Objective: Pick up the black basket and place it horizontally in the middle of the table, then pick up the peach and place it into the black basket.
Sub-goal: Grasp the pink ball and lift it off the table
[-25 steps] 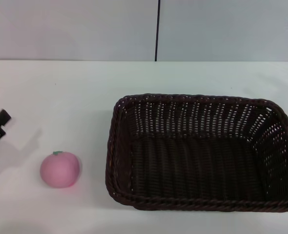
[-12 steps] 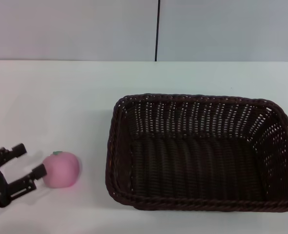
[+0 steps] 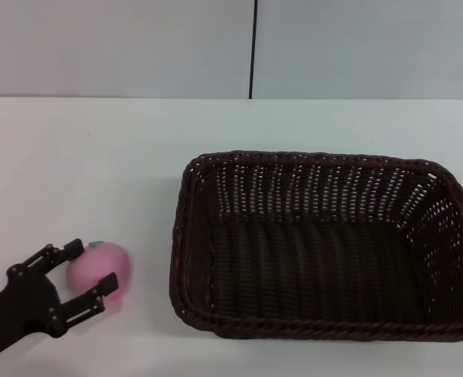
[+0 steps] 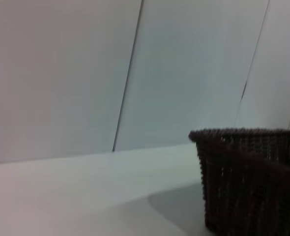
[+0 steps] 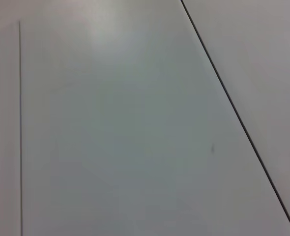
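Observation:
The black basket (image 3: 326, 243) lies lengthwise across the white table (image 3: 98, 157), right of centre, and is empty. The left wrist view shows one end of it (image 4: 253, 182). The pink peach (image 3: 100, 269) sits on the table left of the basket. My left gripper (image 3: 90, 269) is open at the table's front left, one finger on each side of the peach. The peach does not show in the left wrist view. My right gripper is out of view; its wrist view shows only wall panels.
A grey panelled wall (image 3: 255, 47) with a dark vertical seam stands behind the table. Bare tabletop lies behind the peach and the basket. The basket's right end reaches the edge of the head view.
My left gripper has come in from the left edge, moved right and forward, and now straddles the peach with open fingers. The peach and basket have not moved.

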You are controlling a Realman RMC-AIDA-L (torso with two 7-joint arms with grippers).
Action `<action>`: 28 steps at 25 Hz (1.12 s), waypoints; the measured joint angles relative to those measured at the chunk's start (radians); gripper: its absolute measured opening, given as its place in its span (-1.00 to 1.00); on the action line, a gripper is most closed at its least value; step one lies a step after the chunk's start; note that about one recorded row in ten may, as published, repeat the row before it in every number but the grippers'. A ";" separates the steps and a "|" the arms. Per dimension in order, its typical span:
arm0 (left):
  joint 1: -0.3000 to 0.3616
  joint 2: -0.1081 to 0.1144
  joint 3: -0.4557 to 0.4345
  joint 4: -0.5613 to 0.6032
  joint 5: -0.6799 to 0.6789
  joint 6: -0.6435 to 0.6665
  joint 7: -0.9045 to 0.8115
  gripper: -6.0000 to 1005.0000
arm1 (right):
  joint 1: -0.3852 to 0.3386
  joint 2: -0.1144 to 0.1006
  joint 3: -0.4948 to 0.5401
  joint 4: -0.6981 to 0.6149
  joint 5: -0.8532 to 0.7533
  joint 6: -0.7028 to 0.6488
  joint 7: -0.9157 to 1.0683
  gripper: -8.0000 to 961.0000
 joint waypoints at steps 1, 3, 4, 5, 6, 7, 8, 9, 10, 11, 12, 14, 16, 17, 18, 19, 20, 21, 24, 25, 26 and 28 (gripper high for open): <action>0.000 0.000 0.000 0.000 0.000 0.000 0.000 0.60 | 0.000 0.000 0.000 0.000 0.000 0.000 0.000 0.28; -0.010 -0.002 0.007 -0.013 0.003 -0.031 0.008 0.60 | 0.001 0.001 0.000 0.007 0.000 0.005 0.000 0.28; -0.010 -0.002 0.007 -0.013 0.003 -0.031 0.008 0.60 | 0.002 0.001 0.000 0.013 0.000 0.006 0.000 0.28; -0.015 -0.001 0.007 -0.019 0.004 -0.042 0.015 0.60 | 0.003 0.000 0.005 0.032 0.000 0.007 -0.003 0.28; -0.015 -0.001 0.007 -0.019 0.004 -0.042 0.015 0.60 | 0.003 0.000 0.005 0.032 0.000 0.007 -0.003 0.28; -0.015 0.001 0.004 -0.018 0.003 -0.042 0.018 0.60 | 0.005 0.000 0.010 0.042 0.001 0.008 -0.006 0.28; -0.015 0.001 0.004 -0.018 0.003 -0.042 0.018 0.60 | 0.006 0.000 0.016 0.054 0.001 0.009 -0.013 0.27; -0.015 0.002 0.003 -0.015 0.003 -0.043 0.018 0.60 | 0.007 0.000 0.024 0.066 0.001 0.009 -0.025 0.27; -0.015 0.002 0.003 -0.014 0.003 -0.052 0.023 0.60 | 0.013 0.003 0.047 0.099 0.002 0.004 -0.067 0.27; -0.015 0.002 0.003 -0.014 0.003 -0.052 0.023 0.60 | 0.013 0.003 0.047 0.099 0.002 0.004 -0.067 0.27; -0.015 0.002 0.003 -0.016 0.001 -0.058 0.039 0.60 | 0.020 0.004 0.074 0.138 0.003 -0.005 -0.097 0.27; -0.015 0.002 0.004 -0.017 0.001 -0.060 0.049 0.60 | 0.024 0.004 0.093 0.160 0.003 -0.010 -0.105 0.27; -0.016 0.001 0.008 -0.019 0.003 -0.058 0.085 0.46 | 0.025 0.004 0.112 0.177 0.003 -0.014 -0.108 0.27; -0.017 0.000 0.009 -0.019 0.002 -0.055 0.093 0.39 | 0.025 0.004 0.124 0.186 0.003 -0.019 -0.108 0.27; -0.017 0.000 0.009 -0.019 0.002 -0.055 0.093 0.32 | 0.025 0.005 0.131 0.191 0.003 -0.023 -0.109 0.27; -0.017 0.000 0.009 -0.019 0.002 -0.055 0.093 0.25 | 0.025 0.005 0.134 0.195 0.003 -0.028 -0.109 0.27; -0.018 -0.001 0.002 -0.019 -0.003 -0.052 0.108 0.18 | 0.025 0.005 0.137 0.200 0.003 -0.032 -0.109 0.27; -0.018 -0.001 0.002 -0.019 -0.003 -0.052 0.108 0.07 | 0.025 0.005 0.137 0.200 0.003 -0.032 -0.109 0.27; -0.021 0.001 -0.006 -0.020 -0.013 -0.021 0.104 -0.27 | 0.024 0.004 0.138 0.205 0.003 -0.033 -0.109 0.27; -0.021 0.001 -0.006 -0.020 -0.013 -0.021 0.104 -0.32 | 0.024 0.004 0.138 0.210 0.003 -0.036 -0.109 0.27; -0.023 0.002 -0.008 -0.018 -0.021 0.007 0.087 -0.38 | 0.024 0.004 0.138 0.210 0.003 -0.036 -0.109 0.27; -0.027 0.004 -0.016 -0.014 -0.036 0.040 0.066 -0.44 | 0.024 0.005 0.139 0.210 0.003 -0.038 -0.109 0.27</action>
